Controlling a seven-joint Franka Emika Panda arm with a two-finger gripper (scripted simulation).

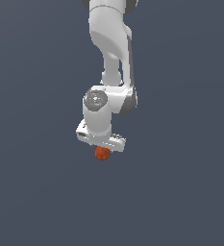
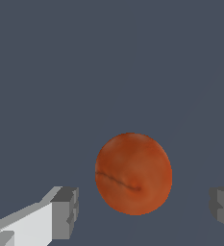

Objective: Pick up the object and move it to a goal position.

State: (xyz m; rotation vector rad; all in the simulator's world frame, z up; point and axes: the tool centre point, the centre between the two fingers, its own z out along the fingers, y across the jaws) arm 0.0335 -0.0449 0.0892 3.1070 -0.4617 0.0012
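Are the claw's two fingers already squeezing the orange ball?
No: in the wrist view both fingers stand apart from the ball, with gaps on each side.

Exterior view stands well back, seemingly facing the arm (image 1: pixel 108 72); wrist view looks close past the fingertips (image 2: pixel 65 211); both share the ball (image 1: pixel 102 153).

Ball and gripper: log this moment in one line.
gripper: open, fingers either side of ball | ball: between fingers, not gripped | stage: pre-grasp
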